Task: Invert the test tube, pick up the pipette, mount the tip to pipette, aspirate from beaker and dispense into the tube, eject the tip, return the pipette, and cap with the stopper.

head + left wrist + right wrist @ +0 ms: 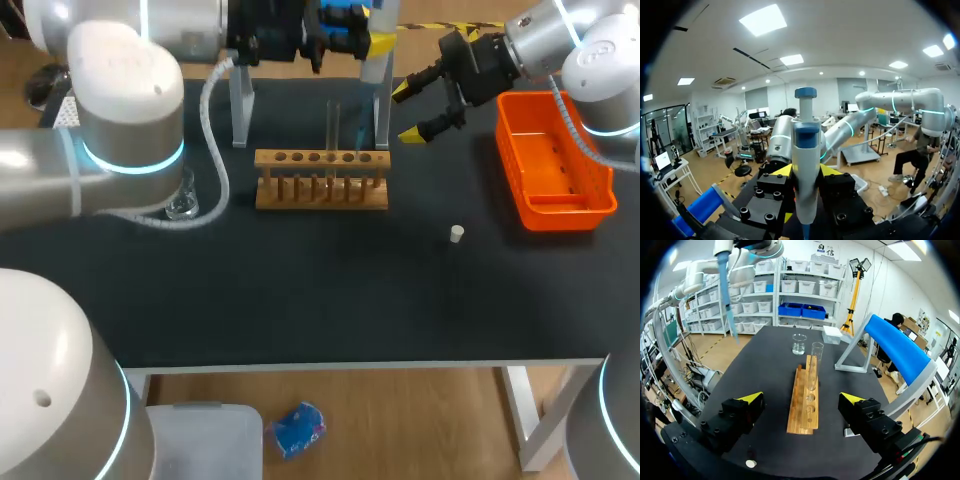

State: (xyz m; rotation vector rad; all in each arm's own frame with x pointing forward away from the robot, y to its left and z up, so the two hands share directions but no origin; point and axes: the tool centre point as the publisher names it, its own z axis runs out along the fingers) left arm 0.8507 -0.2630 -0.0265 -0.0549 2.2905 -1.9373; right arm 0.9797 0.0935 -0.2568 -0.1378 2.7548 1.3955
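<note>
My left gripper is shut on the grey and blue pipette, which stands upright between its fingers. In the right wrist view the pipette hangs high above the table with a blue tip on its lower end. A clear test tube stands upright in the wooden rack. The glass beaker sits left of the rack, and the small white stopper lies to its right. My right gripper is open in the air beyond the rack's right end, holding nothing.
An orange bin stands at the right of the table. The pipette stand, with a blue bar on grey legs, is behind the rack. My left arm's large joint partly hides the beaker in the head view.
</note>
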